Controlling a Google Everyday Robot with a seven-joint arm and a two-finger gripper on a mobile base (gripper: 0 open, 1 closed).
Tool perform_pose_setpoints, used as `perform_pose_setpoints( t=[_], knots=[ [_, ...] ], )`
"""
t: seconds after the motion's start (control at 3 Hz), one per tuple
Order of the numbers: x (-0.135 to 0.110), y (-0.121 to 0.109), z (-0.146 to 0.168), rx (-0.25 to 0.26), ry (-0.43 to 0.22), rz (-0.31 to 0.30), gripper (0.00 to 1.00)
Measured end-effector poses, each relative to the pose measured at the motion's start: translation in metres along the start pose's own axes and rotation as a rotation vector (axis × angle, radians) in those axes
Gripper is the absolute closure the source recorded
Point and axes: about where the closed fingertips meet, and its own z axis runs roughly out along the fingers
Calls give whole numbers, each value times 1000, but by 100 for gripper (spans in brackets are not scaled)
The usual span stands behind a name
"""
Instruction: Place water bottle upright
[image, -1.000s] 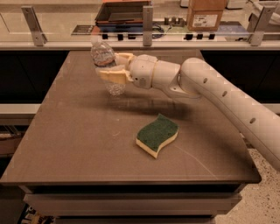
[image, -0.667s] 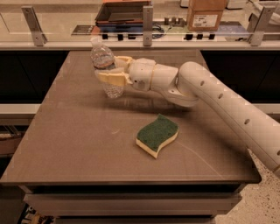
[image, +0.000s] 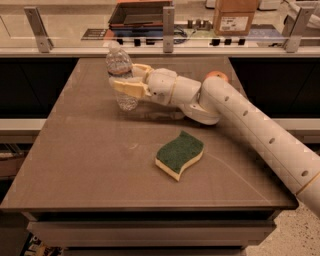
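Note:
The water bottle (image: 120, 67) is a small clear ribbed bottle with a white cap. It stands nearly upright at the back left of the brown table (image: 90, 165), with its base at or just above the surface. My gripper (image: 131, 80) is shut on the bottle's middle, one cream finger (image: 129, 88) in front and one behind. The arm reaches in from the right.
A green and yellow sponge (image: 180, 154) lies near the table's middle front. An apple (image: 216, 76) sits at the back right, partly hidden behind my arm. A counter with a rail, a dark tray (image: 140, 12) and a cardboard box (image: 234, 17) lies beyond the table.
The gripper keeps its hold on the bottle and has hardly moved. The bottle stays nearly upright at the same spot.

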Motion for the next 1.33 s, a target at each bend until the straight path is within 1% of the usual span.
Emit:
perform_pose_setpoints(
  t=[0.33, 1.33],
  knots=[
    [0, 2, 2, -4, 0, 0, 82],
    [-2, 7, 9, -17, -4, 0, 13]
  ],
)
